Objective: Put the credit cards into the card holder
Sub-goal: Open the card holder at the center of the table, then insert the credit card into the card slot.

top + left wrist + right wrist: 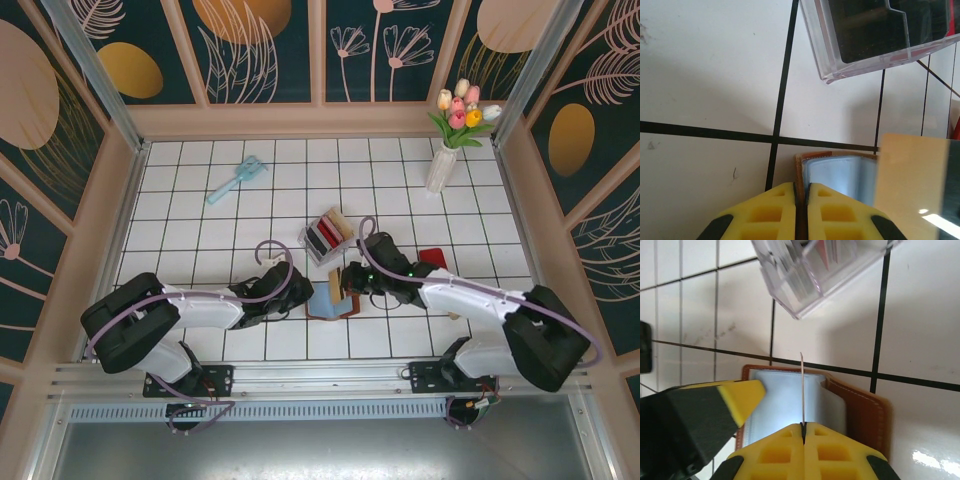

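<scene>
Card holder (326,302): we found it lying open toward the near edge of the worktop (200,220), about midway along. Left gripper (801,200): clamped on its leather edge. Right gripper (803,436): pinched on one tan credit card (802,385), edge-on above the holder. Clear tray (312,246) of further cards (330,228): we noted it just behind

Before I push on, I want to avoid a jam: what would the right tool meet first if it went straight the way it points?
Probably the open card holder: the right tool grips a credit card edge-on just over it. The clear tray lies further on. Depth is hard to judge.
</scene>
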Controlling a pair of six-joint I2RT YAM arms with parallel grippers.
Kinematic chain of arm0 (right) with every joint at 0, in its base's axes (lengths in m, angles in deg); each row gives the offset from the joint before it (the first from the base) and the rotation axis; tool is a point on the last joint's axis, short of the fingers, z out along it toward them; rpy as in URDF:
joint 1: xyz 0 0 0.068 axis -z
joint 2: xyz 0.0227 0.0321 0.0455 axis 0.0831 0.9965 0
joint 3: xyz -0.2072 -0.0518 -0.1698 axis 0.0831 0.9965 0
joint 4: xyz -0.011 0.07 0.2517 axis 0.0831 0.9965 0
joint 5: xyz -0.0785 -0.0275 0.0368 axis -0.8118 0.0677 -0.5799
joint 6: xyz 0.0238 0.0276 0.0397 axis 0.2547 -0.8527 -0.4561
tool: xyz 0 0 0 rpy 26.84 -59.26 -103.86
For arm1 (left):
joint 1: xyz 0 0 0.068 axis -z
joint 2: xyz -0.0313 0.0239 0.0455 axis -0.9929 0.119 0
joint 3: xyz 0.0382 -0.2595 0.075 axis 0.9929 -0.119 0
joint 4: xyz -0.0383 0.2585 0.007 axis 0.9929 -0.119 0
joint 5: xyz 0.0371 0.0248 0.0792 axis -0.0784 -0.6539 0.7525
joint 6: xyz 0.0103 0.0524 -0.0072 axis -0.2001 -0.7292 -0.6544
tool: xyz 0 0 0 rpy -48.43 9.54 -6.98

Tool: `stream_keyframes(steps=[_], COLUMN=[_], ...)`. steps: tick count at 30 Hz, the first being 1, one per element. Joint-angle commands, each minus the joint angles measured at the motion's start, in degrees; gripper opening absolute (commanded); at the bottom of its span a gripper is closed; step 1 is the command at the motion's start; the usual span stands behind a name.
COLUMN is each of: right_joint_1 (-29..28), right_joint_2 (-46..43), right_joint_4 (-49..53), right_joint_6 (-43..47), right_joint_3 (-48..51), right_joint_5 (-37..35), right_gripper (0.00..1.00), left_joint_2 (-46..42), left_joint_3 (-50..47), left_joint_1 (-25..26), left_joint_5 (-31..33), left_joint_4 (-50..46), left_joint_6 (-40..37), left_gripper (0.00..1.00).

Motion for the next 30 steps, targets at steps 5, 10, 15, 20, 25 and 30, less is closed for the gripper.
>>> stream_keyframes(steps=[5,10,15,20,25,30], right_joint_1=[0.63,0.63,0.68,0.55,0.09,1.86], right_joint_2=[-1.72,0.28,1.49,2.88,2.21,-5.69], right_joint_4=[-3.57,-4.28,-7.83,-11.54,-12.66,-9.99], right_joint_6=[-1.47,-1.42,-2.09,-2.96,-5.03,-4.36], right_joint_3=[4.36,5.55,7.81,10.00,11.21,11.63], right_joint_5=[2.38,1.27,3.31,4.99,4.75,1.58], right_gripper=[0.00,0.00,0.00,0.00,0.00,0.00], left_joint_2=[2.10,2.70,3.23,4.19,4.38,3.47], left_joint_3=[0.66,0.68,0.62,0.32,-0.08,-0.85], left_joint_1=[-0.02,0.01,0.01,0.10,0.17,0.18], left_joint_5=[-0.22,-0.47,-0.47,-0.96,-1.13,-0.48], left_joint_4=[-1.00,-0.98,-0.77,0.26,0.61,0.60], left_joint_6=[-0.42,-0.29,0.08,0.70,1.16,1.67], left_gripper=[0.10,0.11,0.12,0.14,0.15,0.16])
